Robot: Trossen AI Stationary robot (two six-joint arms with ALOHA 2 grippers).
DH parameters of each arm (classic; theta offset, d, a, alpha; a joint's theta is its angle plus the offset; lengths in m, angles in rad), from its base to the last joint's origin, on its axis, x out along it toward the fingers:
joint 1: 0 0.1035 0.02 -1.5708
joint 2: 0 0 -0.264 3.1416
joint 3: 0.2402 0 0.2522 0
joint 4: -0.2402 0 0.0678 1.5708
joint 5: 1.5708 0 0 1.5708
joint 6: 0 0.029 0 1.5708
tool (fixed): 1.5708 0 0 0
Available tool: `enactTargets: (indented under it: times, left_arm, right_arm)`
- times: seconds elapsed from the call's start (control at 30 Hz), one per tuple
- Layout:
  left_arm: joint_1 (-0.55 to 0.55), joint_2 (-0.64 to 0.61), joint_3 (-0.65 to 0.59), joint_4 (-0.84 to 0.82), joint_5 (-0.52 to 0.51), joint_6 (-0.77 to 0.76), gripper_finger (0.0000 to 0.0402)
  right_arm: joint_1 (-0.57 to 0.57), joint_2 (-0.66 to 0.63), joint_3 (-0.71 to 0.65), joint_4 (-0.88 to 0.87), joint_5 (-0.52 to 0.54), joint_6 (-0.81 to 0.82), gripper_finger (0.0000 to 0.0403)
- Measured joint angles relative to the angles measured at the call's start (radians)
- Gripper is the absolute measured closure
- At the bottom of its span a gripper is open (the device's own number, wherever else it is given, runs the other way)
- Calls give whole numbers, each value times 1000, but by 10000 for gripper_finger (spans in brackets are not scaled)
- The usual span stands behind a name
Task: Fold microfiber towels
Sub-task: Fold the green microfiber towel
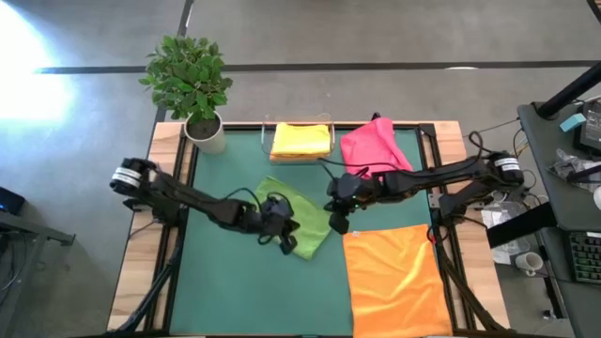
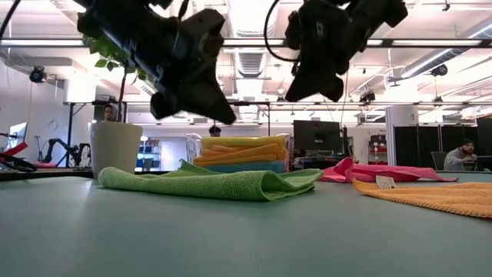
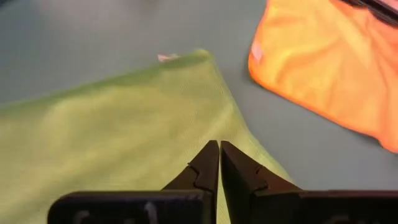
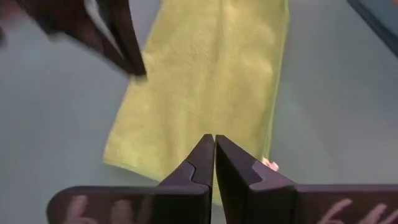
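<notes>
Green towel (image 1: 299,222) lies folded mid-bench on the green mat (image 1: 225,291), a long strip running diagonally. In the low view it shows as a flat doubled layer with the fold edge facing the camera. Small tag at one corner is visible in the left wrist view.

Left gripper (image 1: 286,246) hangs above the green towel's near end, clenched, holding nothing; fingers (image 3: 208,165) pressed together, tips clear of the cloth. Right gripper (image 1: 336,223) hangs just off the towel's right edge, also clenched and empty, fingers (image 4: 205,158) together. In the low view both grippers are well above the bench, not touching the towel.

Orange towel (image 1: 394,279) lies spread flat at the near right of the mat, unfolded, just right of the green one, not touching it. White tag shows at its edge in the low view.

Pink towel (image 1: 372,147) is bunched in a loose heap at the far right of the mat, under the right arm.

Clear tray (image 1: 268,141) sits at the far edge, centre, with a stack of folded towels in it: yellow (image 1: 300,139) on top; the low view shows orange layers below and light blue at the bottom.

Potted plant (image 1: 192,80) in a white pot stands at the bench's far left corner. People sit in the room behind, low view only.
</notes>
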Motion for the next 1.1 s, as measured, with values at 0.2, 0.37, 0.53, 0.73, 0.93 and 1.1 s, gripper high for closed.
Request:
enactTargets:
  times: [0.2, 0.37, 0.53, 0.73, 0.93, 1.1]
  left_arm:
    - [-52, 108, 22, 49, 37, -14, 400]
    - [-64, 175, 43, 43, 73, -79, 400]
    - [-63, 196, 46, 40, 156, -87, 400]
    - [-70, 212, 47, -75, 256, -165, 400]
    - [-78, 191, 48, -181, 303, -184, 400]
    - [-78, 122, 46, -406, 343, -125, 400]
  right_arm:
    - [0, -12, -1, -4, 1, -2, 394]
    - [0, -5, -2, -7, 1, -2, 394]
    - [0, 2, -5, -18, 0, -2, 394]
    - [0, 6, -11, -35, 0, -2, 394]
    - [0, 7, -22, -38, 0, -2, 394]
    - [0, 7, -30, -35, 0, -2, 394]
